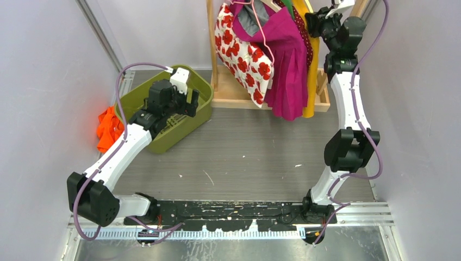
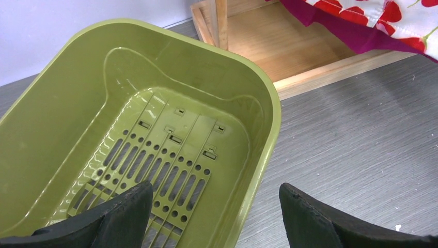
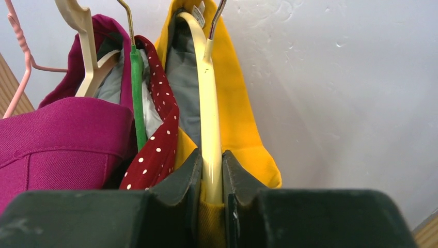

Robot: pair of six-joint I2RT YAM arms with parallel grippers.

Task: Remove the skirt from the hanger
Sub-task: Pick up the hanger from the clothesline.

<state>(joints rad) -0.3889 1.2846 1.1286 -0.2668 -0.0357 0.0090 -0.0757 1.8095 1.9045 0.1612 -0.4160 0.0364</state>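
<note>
Left gripper (image 2: 217, 206), near-left: fingers spread wide, holding nothing, hovering over the right rim of the green basket (image 2: 276, 119). Nothing lies in the part of the basket that shows. An orange cloth (image 1: 108, 128) lies on the table just left of it. This arm is well apart from the clothes.

Far side, centre to right: a wooden rack (image 1: 234, 92) hung with garments. From left, these are a red-flowered white one (image 1: 242, 51), a magenta pleated one (image 1: 288, 70), a red dotted one (image 3: 160, 144) on a green hanger (image 3: 137, 93), then the yellow skirt (image 3: 237, 103), rightmost, beside the wall. I judge the yellow one to be the piece in hand, from the yellow cloth at the claw's pinch.

Right gripper (image 3: 212, 160) is raised to the top of the rack and is much the nearer arm. Its fingers are pressed in on the cream hanger (image 3: 206, 103), pinching one shoulder bar with a fold of yellow cloth under the pinch. The bar runs straight up and away from the claw toward its hook. The skirt drapes over both sides of the bar and hangs down below the claw, so it should come off by sliding down along the bar.
</note>
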